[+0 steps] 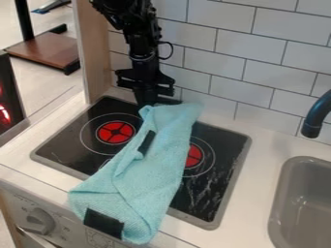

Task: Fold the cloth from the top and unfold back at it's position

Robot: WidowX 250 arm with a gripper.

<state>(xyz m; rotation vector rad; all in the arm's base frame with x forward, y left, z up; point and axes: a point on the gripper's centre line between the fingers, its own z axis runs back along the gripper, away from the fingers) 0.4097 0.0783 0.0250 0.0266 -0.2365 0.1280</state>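
Cloth (152, 179) stretched slantwise over the toy stove, gripper (148, 102) at its far end

The cloth is light blue and lies in a long, rumpled band from the back of the stove (67, 150) down to the front. Its far end is narrow and bunched, just by the gripper. The near end is broader and reaches past the stove's front rim, over the front edge of the counter (55, 185). A fold runs along the left side of the band, with a dark patch (147, 143) partly tucked at it. A second, larger dark patch (103, 223) sits at the near end.

The black arm (142, 43) comes in from the top, in front of the tiled wall (249, 53), and the gripper points down at the back of the stove. From here I cannot tell whether the fingers are wide or narrow, or whether they have hold of the cloth.

Of the two red burners, the left one (116, 132) lies in plain sight beside the cloth, while the right one (193, 155) is partly covered by it. Over to the right are the grey sink (279, 203) and a dark tap (317, 116). A knob (40, 221) sits on the front panel at lower left.
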